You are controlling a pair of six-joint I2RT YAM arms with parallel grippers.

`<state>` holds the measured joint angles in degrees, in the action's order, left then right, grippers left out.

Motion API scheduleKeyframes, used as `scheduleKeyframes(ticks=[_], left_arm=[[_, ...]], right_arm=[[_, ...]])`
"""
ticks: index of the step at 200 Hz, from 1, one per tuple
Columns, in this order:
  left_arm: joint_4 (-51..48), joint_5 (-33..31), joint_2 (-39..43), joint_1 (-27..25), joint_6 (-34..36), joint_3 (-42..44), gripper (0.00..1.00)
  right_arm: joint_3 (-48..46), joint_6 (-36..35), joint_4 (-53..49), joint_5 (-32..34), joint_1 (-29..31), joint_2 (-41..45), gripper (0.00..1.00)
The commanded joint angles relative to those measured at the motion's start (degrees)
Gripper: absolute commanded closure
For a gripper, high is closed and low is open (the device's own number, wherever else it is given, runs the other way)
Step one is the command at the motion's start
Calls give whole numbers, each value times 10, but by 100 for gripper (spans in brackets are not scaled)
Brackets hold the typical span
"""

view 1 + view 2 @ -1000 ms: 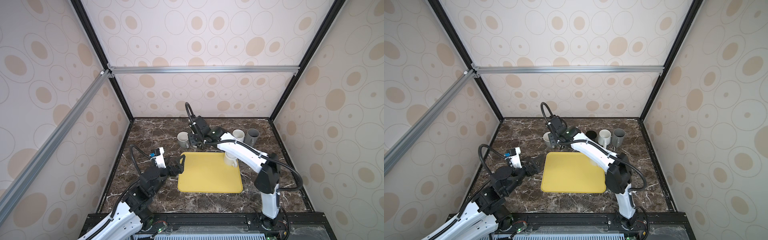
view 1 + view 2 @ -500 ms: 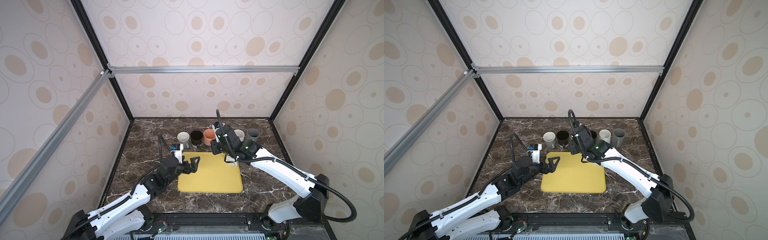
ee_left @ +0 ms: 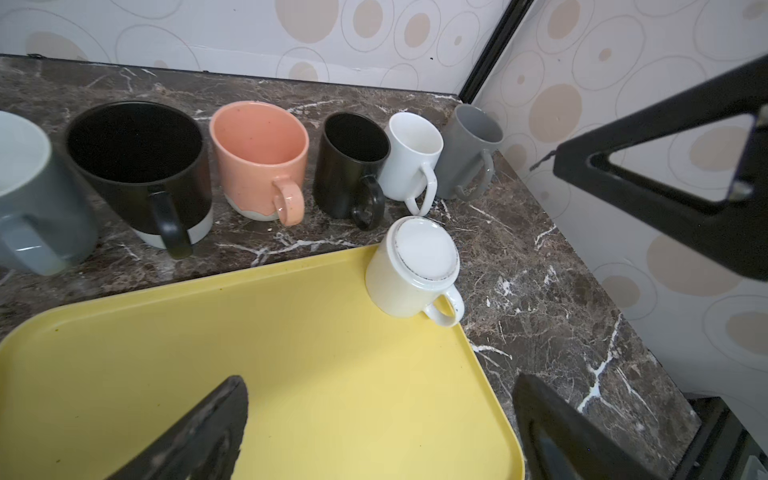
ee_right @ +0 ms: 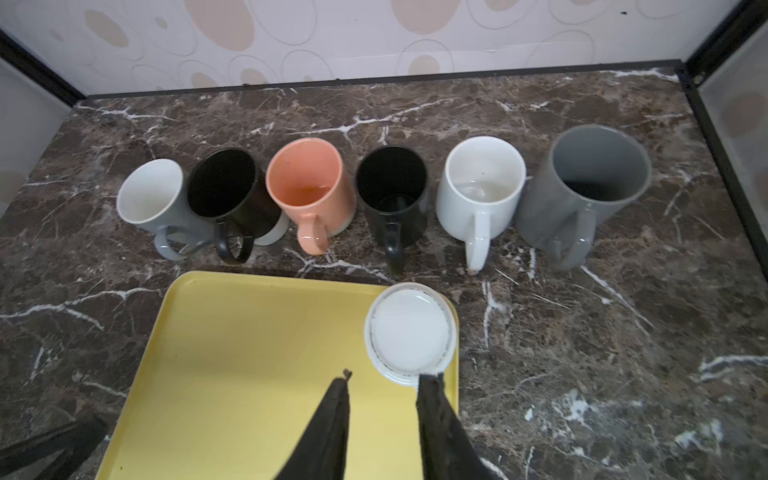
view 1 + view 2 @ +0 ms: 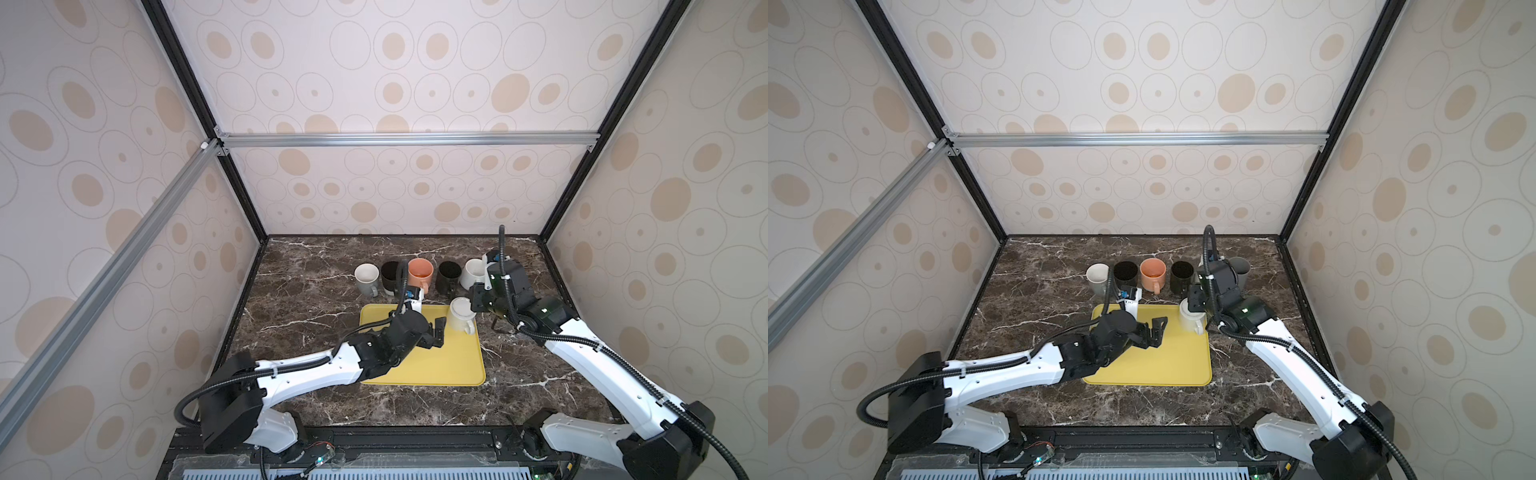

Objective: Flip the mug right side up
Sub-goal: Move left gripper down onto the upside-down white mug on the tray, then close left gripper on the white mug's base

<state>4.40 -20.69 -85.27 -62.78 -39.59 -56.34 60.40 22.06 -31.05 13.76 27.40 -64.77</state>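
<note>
Both arms newly in on inverted mug (image 5: 459,318): left claw (image 5: 438,330) spread wide, right claw (image 4: 384,378) narrowly parted, empty; flip not begun

The white mug (image 5: 458,318) I'm after sits upside down, base up, on my yellow tray's (image 5: 440,365) far right corner.
</note>
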Motion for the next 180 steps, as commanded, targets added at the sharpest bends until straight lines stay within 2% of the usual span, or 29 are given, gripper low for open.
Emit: scheduleKeyframes(ticks=[1, 33, 65, 85, 112, 143, 180], left_arm=[[-12, -42, -50, -23, -4, -71, 0], [-56, -41, -139, -40, -14, -164, 2], [-115, -55, -224, -53, -25, -252, 9], [-164, -56, -280, -55, -25, -318, 10], [-231, -54, -343, -55, -26, -400, 11], [-264, -53, -380, -56, -33, -439, 12], [-279, -47, -412, -50, -44, -461, 14]], right_arm=[[-34, 8, -3, 1, -30, 39, 69], [-67, 12, 12, -42, -84, 54, 69], [-83, 27, 30, -44, -100, 52, 69], [-91, 35, 38, -64, -109, 60, 69], [-106, 43, 45, -55, -111, 90, 69], [-122, 56, 50, -67, -143, 118, 69], [-130, 65, 59, -88, -148, 133, 70]])
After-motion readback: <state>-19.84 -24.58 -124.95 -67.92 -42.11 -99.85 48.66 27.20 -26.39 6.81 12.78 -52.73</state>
